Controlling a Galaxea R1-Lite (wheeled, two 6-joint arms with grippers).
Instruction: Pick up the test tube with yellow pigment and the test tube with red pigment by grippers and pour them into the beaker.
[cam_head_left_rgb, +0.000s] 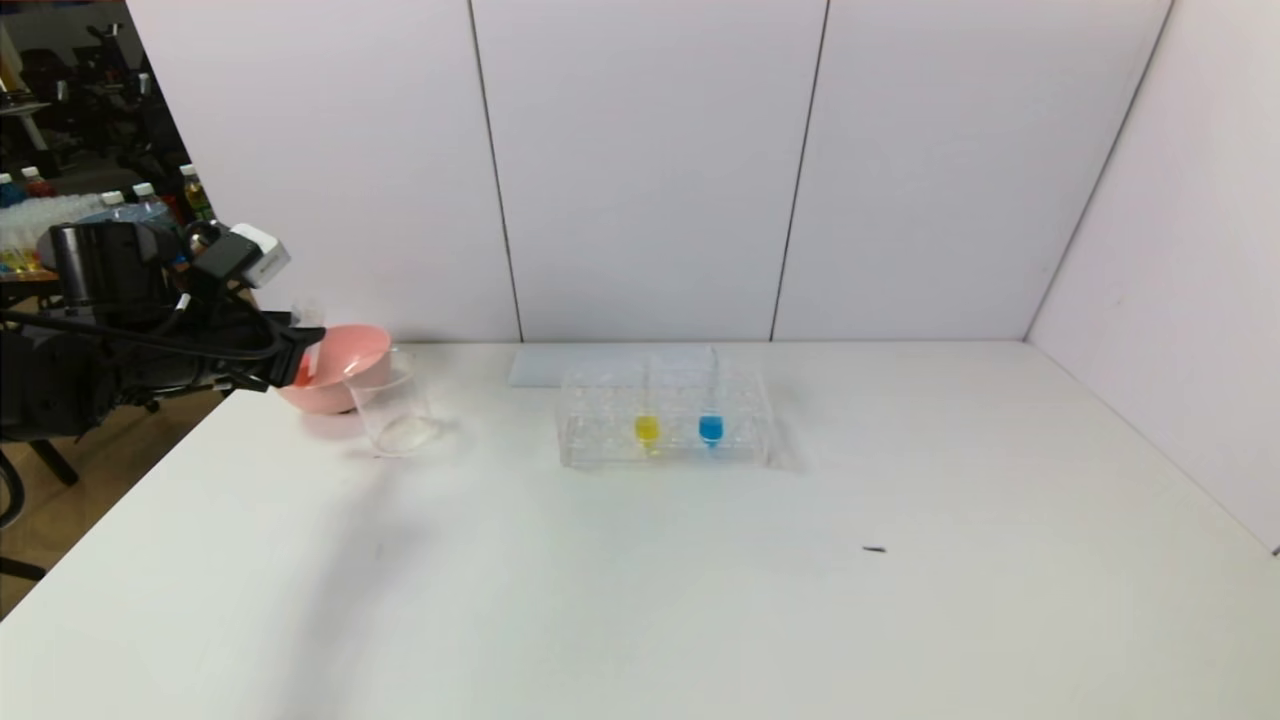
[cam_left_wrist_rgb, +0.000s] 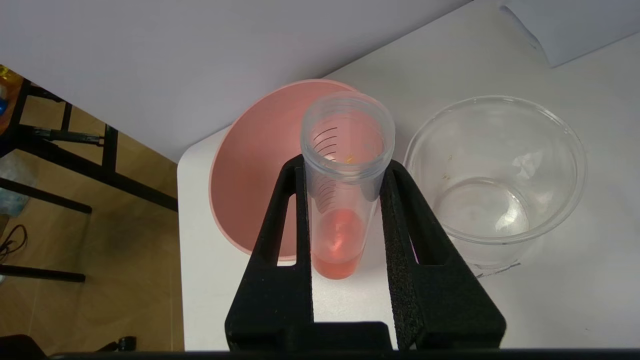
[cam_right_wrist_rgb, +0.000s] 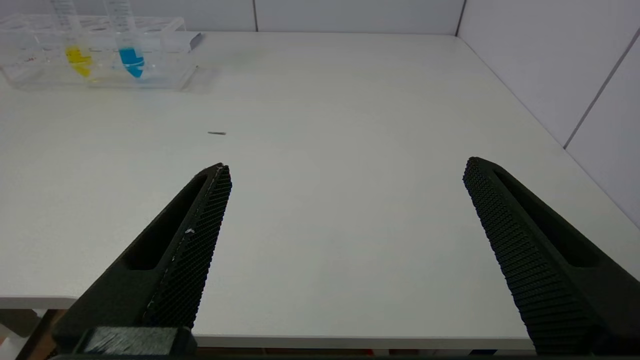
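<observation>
My left gripper (cam_head_left_rgb: 298, 358) (cam_left_wrist_rgb: 345, 162) is shut on the test tube with red pigment (cam_left_wrist_rgb: 342, 200) (cam_head_left_rgb: 303, 374), gripping it just under its open mouth. The red liquid sits at the tube's bottom. The tube hangs over the table's far left corner, at the pink bowl's rim and beside the clear beaker (cam_head_left_rgb: 392, 410) (cam_left_wrist_rgb: 495, 175), which looks empty. The test tube with yellow pigment (cam_head_left_rgb: 647, 428) (cam_right_wrist_rgb: 78, 54) stands in the clear rack (cam_head_left_rgb: 600, 445). My right gripper (cam_right_wrist_rgb: 347, 165) is open and empty over the table's near edge, out of the head view.
A pink bowl (cam_head_left_rgb: 350, 355) (cam_left_wrist_rgb: 250, 175) stands just behind the beaker. A blue-liquid tube (cam_head_left_rgb: 711, 428) (cam_right_wrist_rgb: 131, 56) stands next to the yellow one. A white sheet (cam_head_left_rgb: 540, 366) lies behind the rack. A small dark speck (cam_head_left_rgb: 874, 549) lies on the table.
</observation>
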